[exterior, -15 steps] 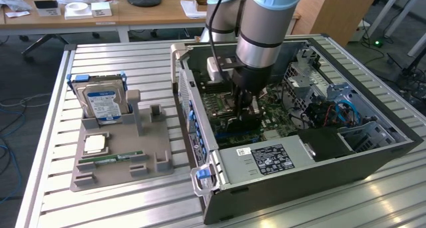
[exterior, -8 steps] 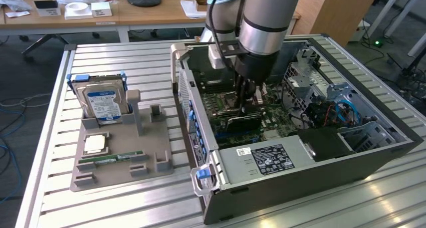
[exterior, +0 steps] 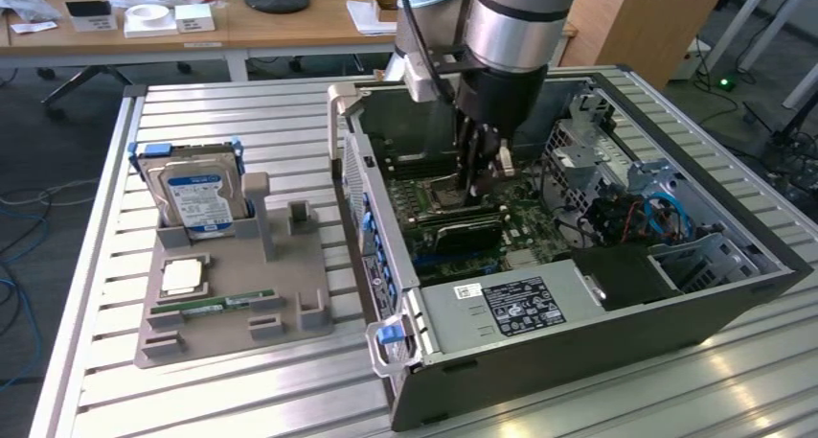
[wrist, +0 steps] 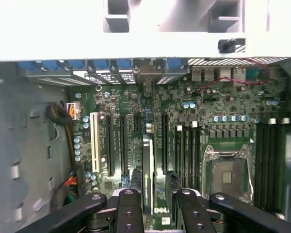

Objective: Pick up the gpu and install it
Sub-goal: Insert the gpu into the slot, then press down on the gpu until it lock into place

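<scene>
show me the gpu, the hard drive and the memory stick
gpu point(exterior: 463, 232), exterior view, black cover side
hard drive point(exterior: 198, 200), exterior view, blue-white label
memory stick point(exterior: 211, 306), exterior view, middle of green strip

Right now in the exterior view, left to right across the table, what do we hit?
Hard drive standing in the grey parts holder → memory stick lying on that holder → open PC case, with the gripper inside, over the gpu.
</scene>
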Action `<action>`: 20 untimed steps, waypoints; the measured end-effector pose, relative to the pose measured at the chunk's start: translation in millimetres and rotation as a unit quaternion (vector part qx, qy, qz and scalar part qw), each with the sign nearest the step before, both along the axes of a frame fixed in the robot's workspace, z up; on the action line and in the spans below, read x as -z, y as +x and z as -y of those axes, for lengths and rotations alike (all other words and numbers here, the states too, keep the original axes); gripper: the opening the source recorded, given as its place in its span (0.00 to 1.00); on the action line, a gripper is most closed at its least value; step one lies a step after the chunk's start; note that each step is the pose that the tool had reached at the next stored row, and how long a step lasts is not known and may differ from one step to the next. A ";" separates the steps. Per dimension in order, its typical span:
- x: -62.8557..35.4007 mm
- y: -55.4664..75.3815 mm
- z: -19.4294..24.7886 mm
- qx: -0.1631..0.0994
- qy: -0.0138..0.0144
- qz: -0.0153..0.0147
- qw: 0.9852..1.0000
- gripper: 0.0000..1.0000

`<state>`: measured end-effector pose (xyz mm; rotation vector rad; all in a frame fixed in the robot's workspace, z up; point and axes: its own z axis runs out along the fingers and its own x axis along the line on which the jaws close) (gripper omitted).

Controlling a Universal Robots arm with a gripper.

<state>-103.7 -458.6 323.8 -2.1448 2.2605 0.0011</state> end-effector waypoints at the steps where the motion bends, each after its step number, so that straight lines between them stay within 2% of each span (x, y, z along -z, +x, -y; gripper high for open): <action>1: -4.7 0.0 0.0 0.000 0.000 0.000 1.000 0.34; 5: -17.6 0.0 0.0 0.000 0.000 0.000 1.000 0.34; 20: -17.8 0.0 0.0 0.000 0.000 0.000 1.000 0.32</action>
